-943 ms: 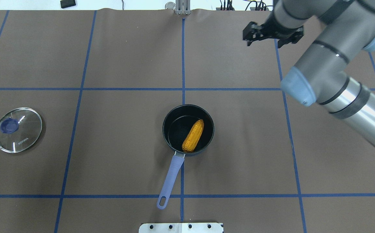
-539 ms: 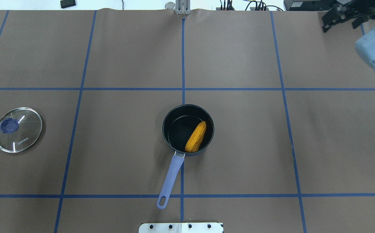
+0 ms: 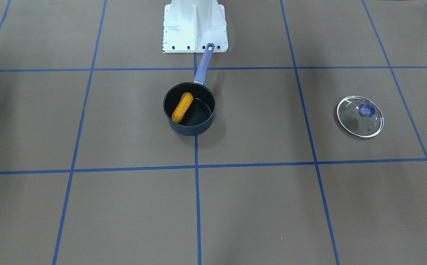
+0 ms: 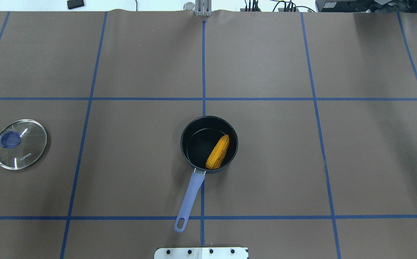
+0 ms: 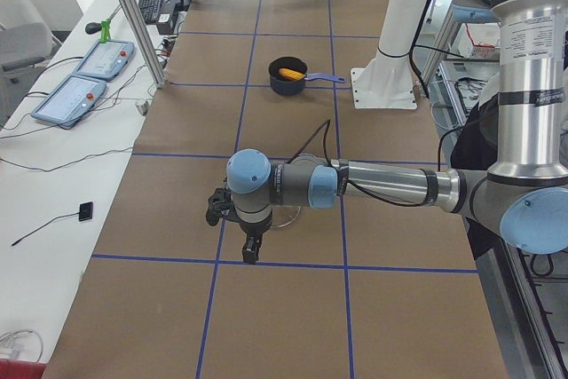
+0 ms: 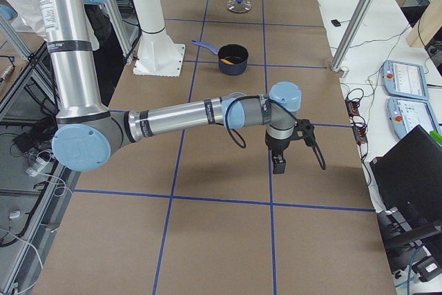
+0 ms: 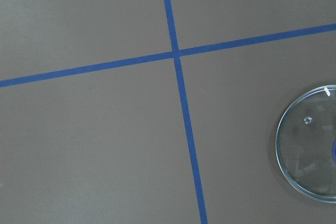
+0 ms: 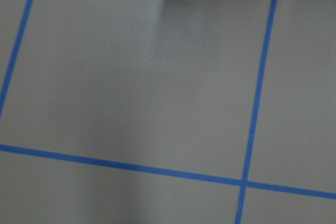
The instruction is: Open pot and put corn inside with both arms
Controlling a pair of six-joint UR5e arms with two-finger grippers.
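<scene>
The dark navy pot (image 4: 195,143) stands open mid-table, its purple-blue handle (image 4: 190,196) pointing toward the robot base. The orange-yellow corn (image 4: 218,152) lies inside it, leaning on the right wall. Both also show in the front view, pot (image 3: 195,127) and corn (image 3: 182,107). The left gripper (image 5: 251,250) shows only in the exterior left view, hanging above the table near the lid. The right gripper (image 6: 279,164) shows only in the exterior right view, far from the pot (image 6: 233,65). Both grippers are open.
The round glass lid (image 4: 19,144) with its blue knob lies flat at the table's left side; it also shows in the front view (image 3: 360,116) and the left wrist view (image 7: 310,153). The white base plate (image 3: 195,33) sits behind the pot handle.
The right arm has swung away to the right and out of the overhead view. The corn has settled slightly toward the pot's right wall. Pot and lid have not moved.
</scene>
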